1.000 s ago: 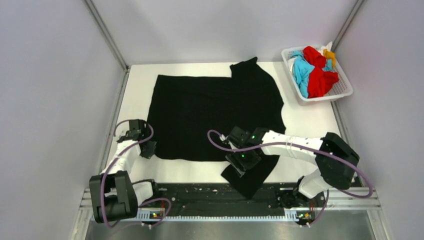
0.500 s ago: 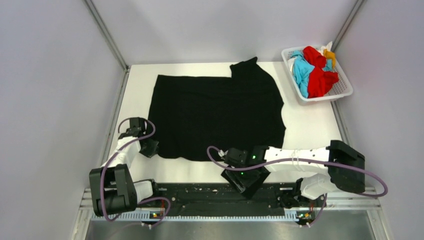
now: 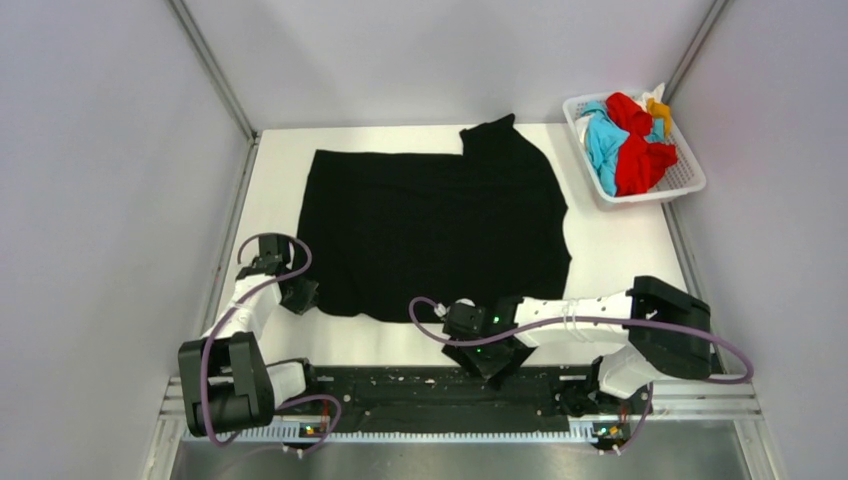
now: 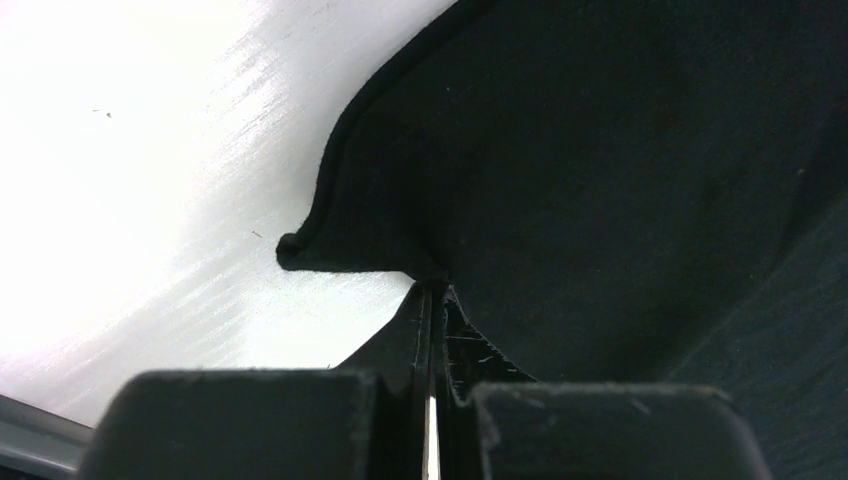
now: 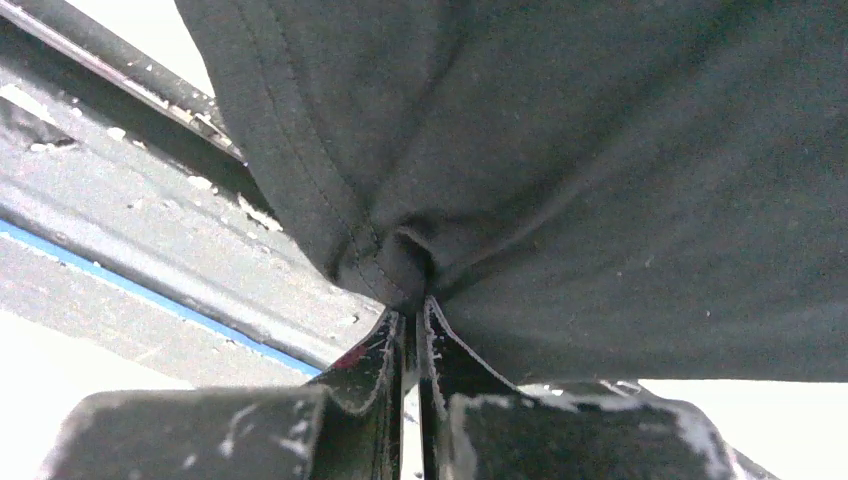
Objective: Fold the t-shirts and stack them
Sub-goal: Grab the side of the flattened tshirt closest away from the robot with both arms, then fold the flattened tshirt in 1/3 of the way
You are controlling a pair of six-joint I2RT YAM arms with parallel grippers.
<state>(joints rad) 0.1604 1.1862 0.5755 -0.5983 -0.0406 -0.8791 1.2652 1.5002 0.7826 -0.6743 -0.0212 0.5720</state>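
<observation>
— Where's the black shirt (image 3: 430, 225)?
— Spread flat over the middle of the white counter (image 3: 615, 250), with one sleeve poking toward the far edge. Its near right part is drawn down to the counter's near edge.
— And the left tool (image 4: 430, 290)?
— Clamped on the shirt's near left corner. In the wrist view both fingers are pressed together with a fold of black cloth nipped between them. The hemmed corner curls just past the tips, and bright counter shows to its left.
— Is that corner lifted or lying flat?
— I can't tell. From above, the tool sits low at the shirt's edge.
— The right tool (image 5: 408, 312)?
— Also closed on the black shirt. Its fingers meet on a bunched bit of stitched hem, and the cloth fans out from the pinch. Beside it runs the metal rail (image 5: 130, 190) with a blue stripe.
— Where is that, seen from above?
— At the middle of the near edge. The right arm (image 3: 580, 312) lies stretched leftward along that edge.
— The other shirts?
— Heaped in the white basket (image 3: 690, 182) at the far right corner. The red shirt (image 3: 640, 160) is on top, the blue shirt (image 3: 603, 140) is at its left, and a bit of the yellow shirt (image 3: 658, 106) shows at the far end.
— Folded?
— No, all crumpled. The basket stands well apart from both tools. It is near the black shirt's far sleeve but not touching it.
</observation>
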